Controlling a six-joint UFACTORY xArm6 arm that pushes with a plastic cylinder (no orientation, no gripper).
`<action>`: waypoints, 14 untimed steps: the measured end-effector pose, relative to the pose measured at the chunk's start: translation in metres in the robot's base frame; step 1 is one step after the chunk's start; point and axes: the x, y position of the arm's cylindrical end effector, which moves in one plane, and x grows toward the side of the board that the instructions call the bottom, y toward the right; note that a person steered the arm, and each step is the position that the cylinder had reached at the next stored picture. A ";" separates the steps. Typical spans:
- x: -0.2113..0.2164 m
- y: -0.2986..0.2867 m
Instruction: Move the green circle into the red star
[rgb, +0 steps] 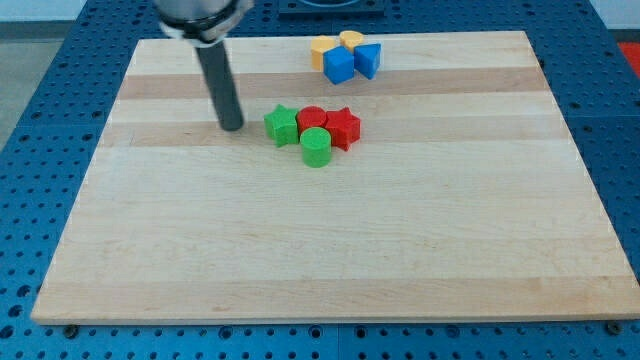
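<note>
The green circle stands near the middle of the wooden board, touching the lower left side of the red star. A red circle sits just above the green circle, between the red star and a green star. These blocks form one tight cluster. My tip rests on the board to the left of the green star, a short gap away from it, and up and left of the green circle.
Near the view's top stands a second cluster: a yellow hexagon, a yellow block, a blue cube and a blue triangle. The wooden board lies on a blue perforated table.
</note>
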 end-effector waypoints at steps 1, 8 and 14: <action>0.001 0.020; 0.075 0.101; 0.092 0.124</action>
